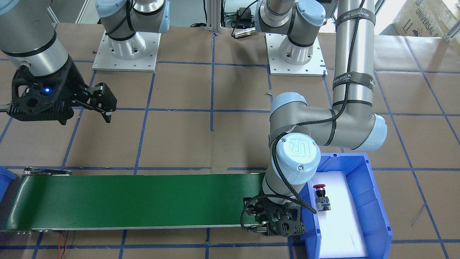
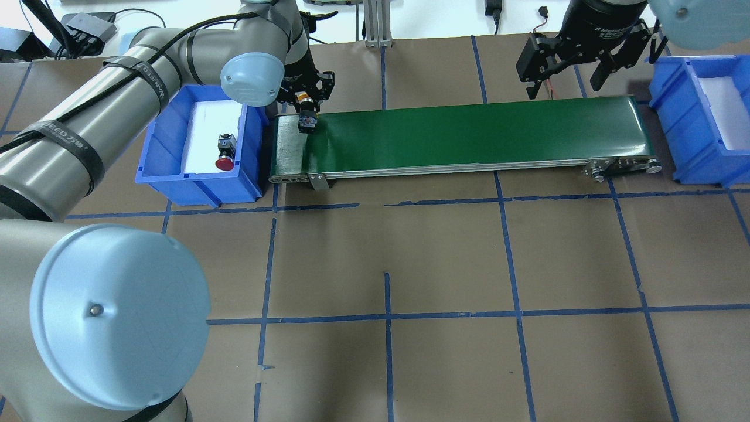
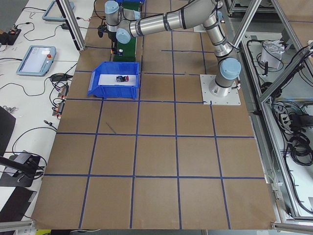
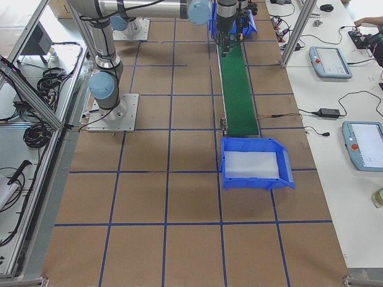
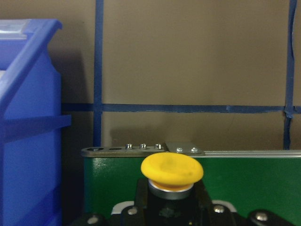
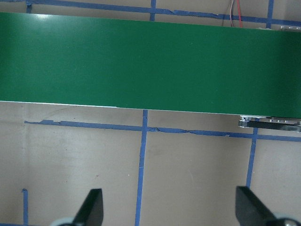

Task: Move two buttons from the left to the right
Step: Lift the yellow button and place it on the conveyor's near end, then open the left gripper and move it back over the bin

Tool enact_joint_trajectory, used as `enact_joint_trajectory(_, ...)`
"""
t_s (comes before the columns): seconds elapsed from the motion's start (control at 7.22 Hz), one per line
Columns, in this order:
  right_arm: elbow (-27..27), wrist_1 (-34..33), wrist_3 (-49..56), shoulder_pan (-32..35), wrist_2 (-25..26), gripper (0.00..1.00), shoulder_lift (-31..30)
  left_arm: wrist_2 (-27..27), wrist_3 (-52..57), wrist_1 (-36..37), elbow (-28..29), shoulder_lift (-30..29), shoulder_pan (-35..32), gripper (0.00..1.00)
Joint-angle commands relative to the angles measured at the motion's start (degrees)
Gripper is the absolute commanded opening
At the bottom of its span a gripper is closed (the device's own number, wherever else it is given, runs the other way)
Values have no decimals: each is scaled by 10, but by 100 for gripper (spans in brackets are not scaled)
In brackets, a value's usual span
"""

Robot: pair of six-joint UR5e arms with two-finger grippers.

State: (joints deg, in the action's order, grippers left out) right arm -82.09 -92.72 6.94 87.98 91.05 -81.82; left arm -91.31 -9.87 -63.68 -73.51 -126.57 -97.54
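Yellow button [image 5: 172, 170] is being released by the left gripper [image 2: 307, 110], directly over the left end of the belt [image 2: 469, 132]. I cannot tell whether its body touches the green. Just beside it, the red button [image 2: 225, 153] lies on its side in the left bin [image 2: 161, 176], cap toward the robot. Far along the belt, the right gripper [image 2: 563, 79] hangs spread and empty near the right bin [image 2: 691, 158]. This looks like a straight-down release.
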Motion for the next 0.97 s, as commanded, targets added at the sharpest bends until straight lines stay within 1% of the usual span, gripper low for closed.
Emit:
enact_joint_trajectory(0.0,0,0,0,0,0,100,0,1,-2,-7,4,10,6,100)
enact_joint_trajectory(0.14,0,0,0,0,0,100,0,1,13,-24,13,18,14,100)
enact_joint_trajectory(0.55,0,0,0,0,0,100,0,2,143,-65,17,59,110,100)
enact_joint_trajectory(0.83,0,0,0,0,0,100,1,3,179,-66,16,57,136,100)
